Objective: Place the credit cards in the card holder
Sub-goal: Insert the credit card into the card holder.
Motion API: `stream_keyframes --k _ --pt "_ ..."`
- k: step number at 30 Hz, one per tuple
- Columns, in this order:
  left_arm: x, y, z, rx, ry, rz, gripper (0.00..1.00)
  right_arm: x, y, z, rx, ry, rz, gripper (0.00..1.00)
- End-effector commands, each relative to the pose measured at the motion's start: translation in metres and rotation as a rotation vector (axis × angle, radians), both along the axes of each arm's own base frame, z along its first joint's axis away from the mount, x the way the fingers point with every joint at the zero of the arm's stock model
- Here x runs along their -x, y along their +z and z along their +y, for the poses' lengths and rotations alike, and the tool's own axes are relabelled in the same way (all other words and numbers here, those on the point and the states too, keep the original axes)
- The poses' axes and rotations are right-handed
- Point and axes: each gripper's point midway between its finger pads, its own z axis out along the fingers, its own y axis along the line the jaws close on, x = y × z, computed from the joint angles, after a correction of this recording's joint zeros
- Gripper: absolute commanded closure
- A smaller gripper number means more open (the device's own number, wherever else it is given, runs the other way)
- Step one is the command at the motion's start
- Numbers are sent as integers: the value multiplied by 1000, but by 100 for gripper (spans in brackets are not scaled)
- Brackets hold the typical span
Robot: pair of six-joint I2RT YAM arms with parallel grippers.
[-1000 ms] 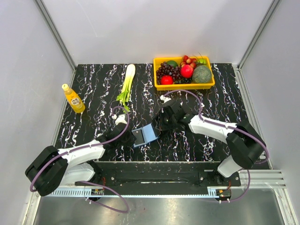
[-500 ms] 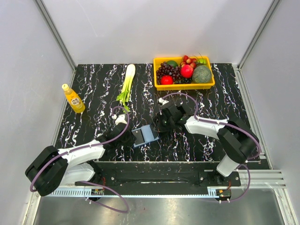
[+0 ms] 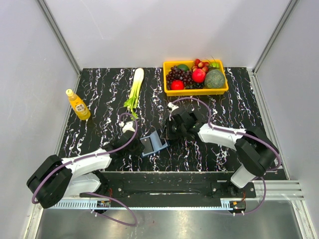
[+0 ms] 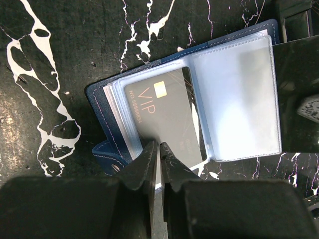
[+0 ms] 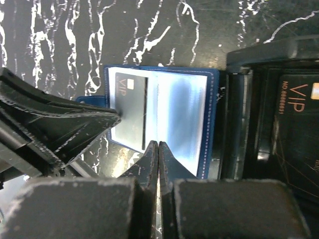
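Open navy card holder (image 3: 153, 143) sits on the black, white-veined marble bench (image 3: 99, 94) boxed in by plain pale walls (image 3: 149, 30), left tool (image 4: 158, 149) pinching its nearest edge just below a sleeved black VIP card (image 4: 164, 114), right tool (image 5: 158, 147) clenched empty, tips over the clear page.

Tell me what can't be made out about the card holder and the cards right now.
Top view: the card holder is too small to show its cards.
Left wrist view: the near corner of the VIP card vanishes between the fingers of the left gripper, so its depth in the sleeve is unclear.
Right wrist view: the second card in the black tray is cut off by the right edge.
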Motion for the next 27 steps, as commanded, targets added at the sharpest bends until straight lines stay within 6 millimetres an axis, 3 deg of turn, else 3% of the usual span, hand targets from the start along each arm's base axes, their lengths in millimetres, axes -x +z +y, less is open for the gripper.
stream_keyframes --k 1,7,14,20,24,27 --pt "-10 11 1 -4 24 -42 89 5 38 24 -104 53 -50 100" --pt "-11 16 3 3 38 -58 89 11 29 37 -107 85 -18 100" --pt "-7 24 19 -12 80 -81 86 16 18 54 -93 118 -2 100" --pt "-6 27 30 -25 116 -87 85 13 2 57 -58 99 12 100" --pt "-8 42 37 2 165 -125 85 8 0 52 -34 57 -10 100" --pt "-11 58 33 59 158 -187 79 6 2 49 -18 50 -19 100"
